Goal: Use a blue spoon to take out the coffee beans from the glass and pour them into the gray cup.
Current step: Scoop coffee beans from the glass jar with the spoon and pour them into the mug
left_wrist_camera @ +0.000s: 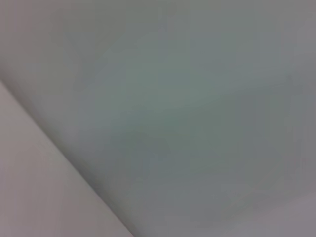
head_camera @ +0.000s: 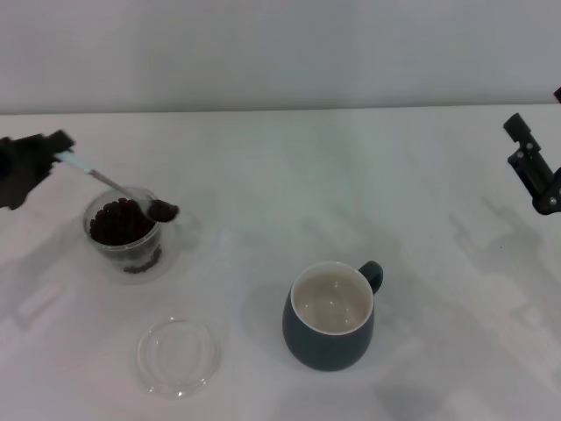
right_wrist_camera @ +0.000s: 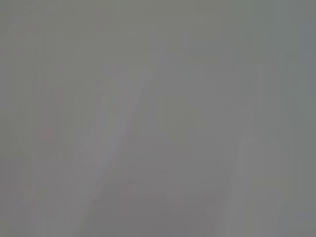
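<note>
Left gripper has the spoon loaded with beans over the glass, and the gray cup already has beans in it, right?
Not quite. The head view shows the gray cup empty, its cream inside bare. The rest holds: the left gripper holds the blue spoon, its bowl carrying coffee beans at the rim of the glass.

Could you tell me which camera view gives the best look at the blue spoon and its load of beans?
The head view: the blue spoon shows whole, held by the left pincer, its bowl carrying coffee beans at the rim of the glass. Both wrist views show only blank surface, no spoon.
</note>
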